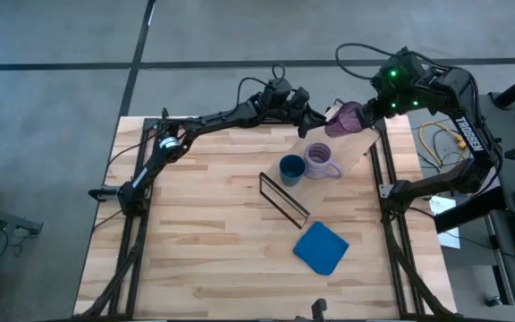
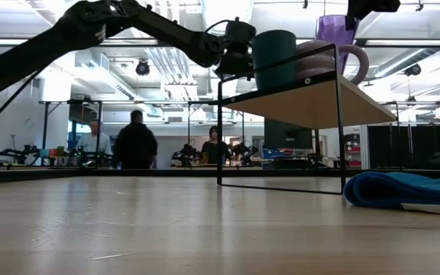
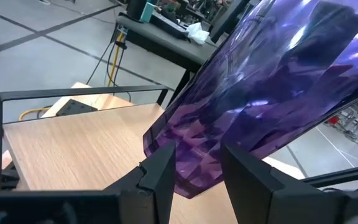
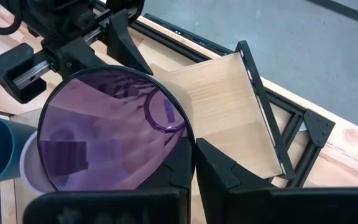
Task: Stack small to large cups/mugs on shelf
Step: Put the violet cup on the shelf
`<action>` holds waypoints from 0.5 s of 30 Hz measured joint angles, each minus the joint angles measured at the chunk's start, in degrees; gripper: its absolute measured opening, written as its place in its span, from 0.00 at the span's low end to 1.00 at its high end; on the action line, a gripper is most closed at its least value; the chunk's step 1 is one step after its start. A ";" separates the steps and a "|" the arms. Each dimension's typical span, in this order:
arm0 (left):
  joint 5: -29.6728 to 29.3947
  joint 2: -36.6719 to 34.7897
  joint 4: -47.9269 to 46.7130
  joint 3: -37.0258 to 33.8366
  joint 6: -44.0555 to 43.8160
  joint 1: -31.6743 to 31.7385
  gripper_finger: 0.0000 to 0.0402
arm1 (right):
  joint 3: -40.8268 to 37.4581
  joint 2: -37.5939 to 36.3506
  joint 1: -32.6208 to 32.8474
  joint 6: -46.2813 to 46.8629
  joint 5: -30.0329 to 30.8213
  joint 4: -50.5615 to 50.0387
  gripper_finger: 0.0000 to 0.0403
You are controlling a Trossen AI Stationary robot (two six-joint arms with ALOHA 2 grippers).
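My right hand (image 4: 191,163) pinches the purple tumbler (image 1: 345,118) by its rim, above the shelf (image 1: 351,148) beside the lavender mug (image 1: 321,161) and blue cup (image 1: 291,169). My left hand (image 1: 322,120) hangs spread close by. Tilted, the tumbler could topple when set down. A blue cloth (image 1: 320,248) lies on the table (image 1: 195,215); people stand in the room behind.

A grey floor (image 1: 52,54) surrounds the table, and 3 people (image 2: 136,141) stand among benches under ceiling lights
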 joint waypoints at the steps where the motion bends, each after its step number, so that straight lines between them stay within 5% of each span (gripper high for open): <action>1: 0.01 0.01 -0.04 0.00 0.00 -0.02 0.28 | -0.19 0.00 0.00 0.25 -0.01 0.00 0.02; 15: 0.04 0.03 -0.33 -0.13 0.00 -0.62 0.28 | -2.98 -0.02 0.00 6.87 -0.41 0.03 0.02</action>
